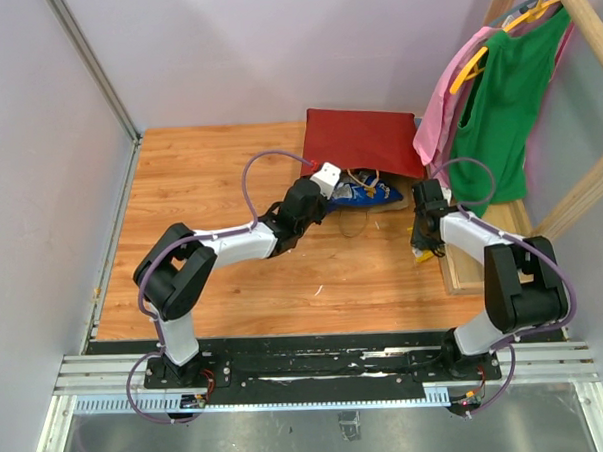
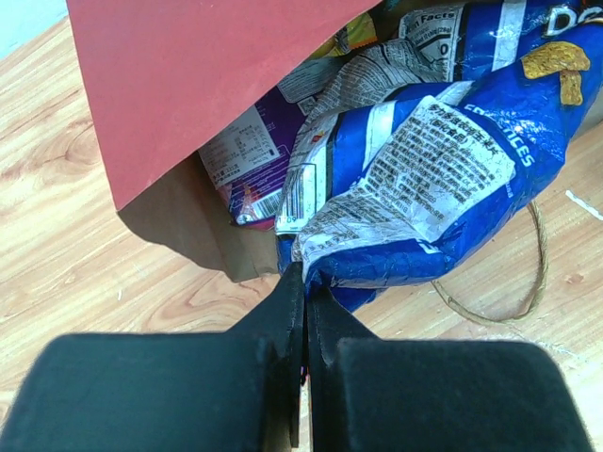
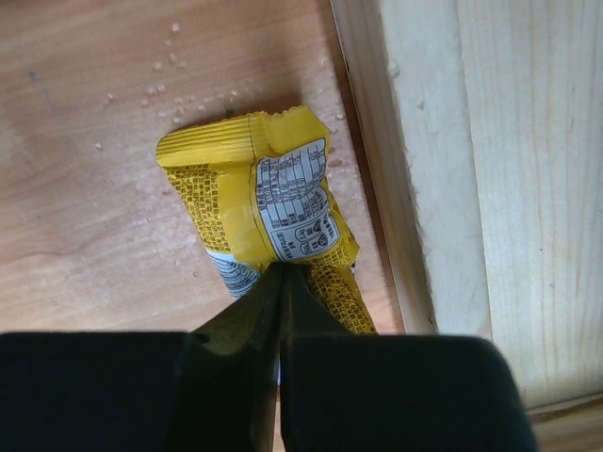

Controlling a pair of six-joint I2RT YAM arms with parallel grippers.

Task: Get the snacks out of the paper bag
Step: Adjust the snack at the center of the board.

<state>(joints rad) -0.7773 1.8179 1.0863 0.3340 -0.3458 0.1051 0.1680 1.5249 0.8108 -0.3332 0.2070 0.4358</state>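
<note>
**Both arms grip a snack at the bag's mouth and at the rack**

The red paper bag [image 1: 358, 141] lies flat on its side at the back of the wooden bench [image 1: 199, 180], its mouth facing the arms. That lets packets be dragged out along the surface, with no lifting over a rim. The blue Doritos bag [image 2: 424, 179] sticks halfway out of the mouth. The left fingers [image 2: 283, 311] are pressed together on its lower crinkled corner, a thin, flat seam that probably gives a firmer hold than the puffed body would.

Well to the right, the right fingers [image 3: 250, 315] are clamped on the near end of a yellow packet [image 3: 254, 198]. This one is already out of the bag and lies on the bench just beside the wooden base [image 3: 452, 188] of the clothes rack.

The overhead view gives the layout: the two arms are far apart, with a green garment [image 1: 497, 107] and a pink garment [image 1: 444, 100] hanging above the right arm. There the yellow packet is only a speck. The right wrist view shows its label and the pinch.

Only the left wrist view looks into the bag. It shows a purple packet [image 2: 250, 151] tucked behind the Doritos bag and a twine handle [image 2: 537, 273] looped on the bench. More snacks seem to remain inside.
</note>
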